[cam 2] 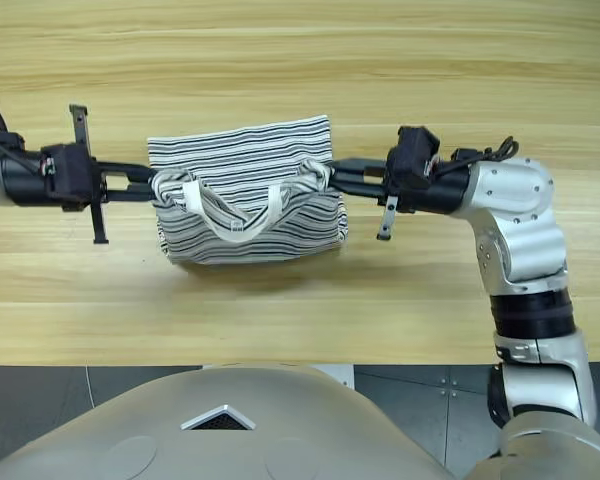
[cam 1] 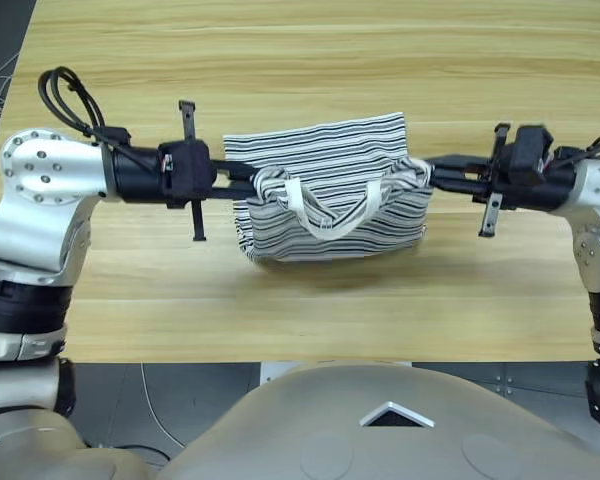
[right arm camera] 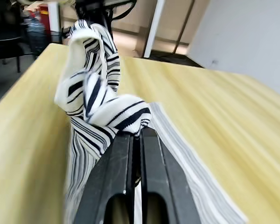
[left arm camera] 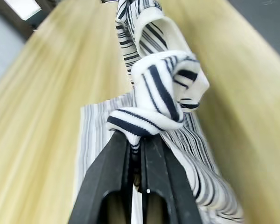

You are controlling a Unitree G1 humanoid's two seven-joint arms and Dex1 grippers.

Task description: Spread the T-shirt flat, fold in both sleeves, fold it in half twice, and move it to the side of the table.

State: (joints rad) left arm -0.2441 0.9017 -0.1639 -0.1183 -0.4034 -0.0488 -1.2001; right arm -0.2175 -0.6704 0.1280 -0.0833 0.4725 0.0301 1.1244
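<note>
left gripper (cam 1: 246, 177) and right gripper (cam 1: 420, 172) both clamped tight on bunched side edges of the striped t-shirt (cam 1: 330, 150), lifted over the middle of the table (cam 1: 280, 50), far part lying flat. looks like a half-fold; next needs both grips carried across together, lowered evenly, then released.

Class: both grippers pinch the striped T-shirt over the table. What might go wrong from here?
1. The left gripper and right gripper each pinch only a small bunch of the T-shirt; either bunch could slip out.
2. The white neckband sags loose between them, so the fold may land creased.
</note>
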